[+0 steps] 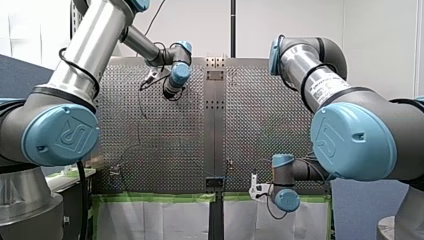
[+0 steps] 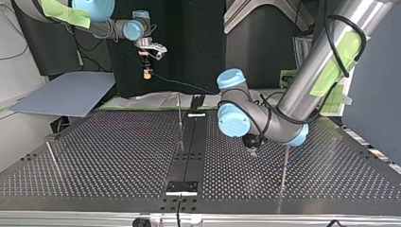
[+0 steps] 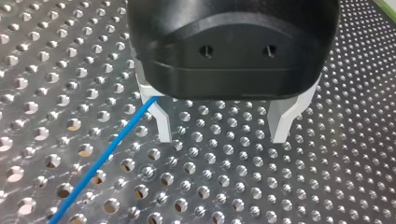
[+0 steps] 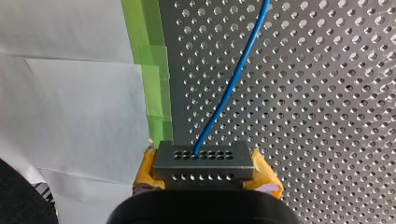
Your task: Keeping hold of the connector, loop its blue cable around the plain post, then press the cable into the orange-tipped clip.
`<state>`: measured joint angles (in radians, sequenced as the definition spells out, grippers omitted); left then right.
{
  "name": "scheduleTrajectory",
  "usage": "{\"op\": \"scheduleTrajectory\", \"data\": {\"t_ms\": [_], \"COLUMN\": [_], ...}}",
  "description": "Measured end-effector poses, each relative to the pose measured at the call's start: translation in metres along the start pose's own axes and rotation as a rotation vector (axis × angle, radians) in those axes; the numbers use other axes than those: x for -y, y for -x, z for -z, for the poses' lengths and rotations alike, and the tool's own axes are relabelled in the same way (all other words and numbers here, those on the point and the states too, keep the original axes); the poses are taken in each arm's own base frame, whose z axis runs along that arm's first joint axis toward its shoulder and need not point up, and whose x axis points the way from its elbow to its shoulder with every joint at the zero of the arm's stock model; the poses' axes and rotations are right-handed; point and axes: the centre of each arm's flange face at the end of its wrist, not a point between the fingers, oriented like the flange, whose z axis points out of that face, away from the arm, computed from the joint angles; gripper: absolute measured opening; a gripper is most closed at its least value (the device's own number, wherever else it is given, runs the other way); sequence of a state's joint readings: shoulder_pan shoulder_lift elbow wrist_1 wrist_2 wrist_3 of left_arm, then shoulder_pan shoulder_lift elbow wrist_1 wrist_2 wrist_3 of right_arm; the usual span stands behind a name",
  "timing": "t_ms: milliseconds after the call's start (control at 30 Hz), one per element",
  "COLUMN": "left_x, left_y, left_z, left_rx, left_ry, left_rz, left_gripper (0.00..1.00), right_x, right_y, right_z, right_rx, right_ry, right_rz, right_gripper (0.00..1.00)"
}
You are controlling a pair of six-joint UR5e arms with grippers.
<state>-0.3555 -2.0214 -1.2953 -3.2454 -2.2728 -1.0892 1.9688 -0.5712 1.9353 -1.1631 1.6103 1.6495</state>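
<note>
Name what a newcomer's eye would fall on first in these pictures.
The blue cable stands out most. It runs out of the grey connector, which is clamped between the yellow pads of my right gripper, and on across the perforated table. My left gripper hangs low over the table, its metal fingers apart and the cable passing beside one of them.

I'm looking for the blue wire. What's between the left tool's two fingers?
Only bare perforated table, seen in the left wrist view. The blue cable runs outside the gap, beside one finger of my open left tool.
</note>
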Motion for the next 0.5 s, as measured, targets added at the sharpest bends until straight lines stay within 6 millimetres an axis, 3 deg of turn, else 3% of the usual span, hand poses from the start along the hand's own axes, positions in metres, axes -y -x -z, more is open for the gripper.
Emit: {"op": "scheduleTrajectory", "data": {"t_ms": [500], "left_x": [0.051], "left_y": [-0.035], "left_z": [-0.021], "left_rx": [-0.061], "left_ry": [-0.034], "left_rz": [-0.061], "left_gripper": [1.0], "right_x": [0.001], "right_y": [0.0], "right_z": [0.0], "right_rx": [0.0], "right_ry": [-0.002], "right_rz": [-0.001], "right_gripper": [0.0]}}
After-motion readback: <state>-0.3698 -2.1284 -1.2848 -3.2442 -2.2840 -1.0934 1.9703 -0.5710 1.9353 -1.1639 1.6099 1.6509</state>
